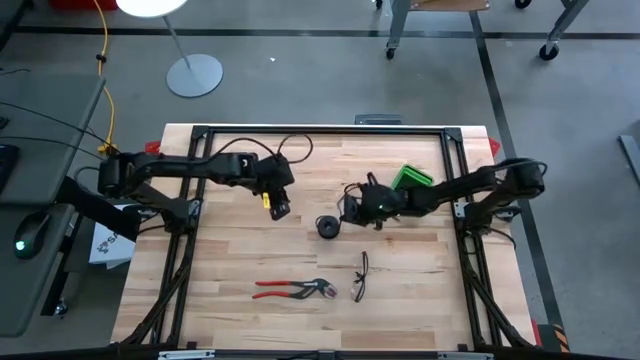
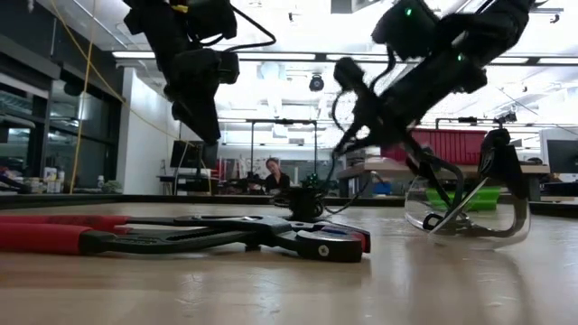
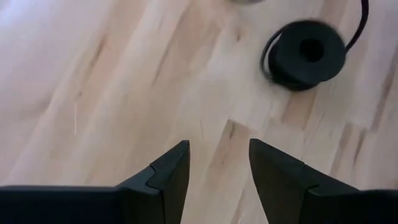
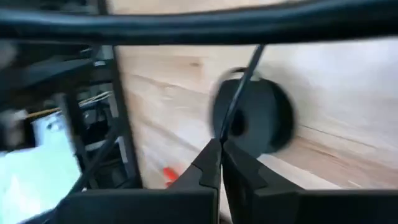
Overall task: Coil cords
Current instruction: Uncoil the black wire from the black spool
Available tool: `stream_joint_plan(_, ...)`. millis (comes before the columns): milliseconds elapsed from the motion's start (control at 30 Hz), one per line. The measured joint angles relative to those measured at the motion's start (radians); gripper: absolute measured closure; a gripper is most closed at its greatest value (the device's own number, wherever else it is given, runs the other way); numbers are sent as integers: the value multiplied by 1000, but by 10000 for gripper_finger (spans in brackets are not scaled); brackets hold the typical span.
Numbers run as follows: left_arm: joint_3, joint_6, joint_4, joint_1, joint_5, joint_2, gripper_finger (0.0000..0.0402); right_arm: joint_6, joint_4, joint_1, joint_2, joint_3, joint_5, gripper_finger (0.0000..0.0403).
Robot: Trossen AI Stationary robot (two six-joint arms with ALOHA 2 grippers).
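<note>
My left tool (image 1: 281, 207) hovers left of the reel (image 1: 327, 226), fingers apart, holding nothing. Reel sits mid-bench (image 1: 230, 260), above the red pliers (image 1: 292, 289). My right tool (image 4: 221, 144), just right of the reel, is pinched on the cord (image 4: 242, 84).

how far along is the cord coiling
Done: much of the black cord already sits wound on the reel mid-table. In hand: the right gripper is shut on the cord's loose end beside the reel. Left: winding that tail on; the left gripper hovers open, empty.
</note>
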Motion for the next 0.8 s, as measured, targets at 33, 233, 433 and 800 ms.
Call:
stream_joint_plan(33,1,-19,12,9,11,-7,241,-25,2,-11,-28,0,-1,401)
stream_joint_plan(233,69,-48,125,51,57,-70,241,-183,12,-88,-217,8,-3,403)
stream_joint_plan(433,216,-31,220,63,37,-115,241,-388,-17,-163,-357,156,-48,403)
stream_joint_plan(800,508,171,109,62,-65,-128,241,-921,-440,-230,-321,811,-67,403)
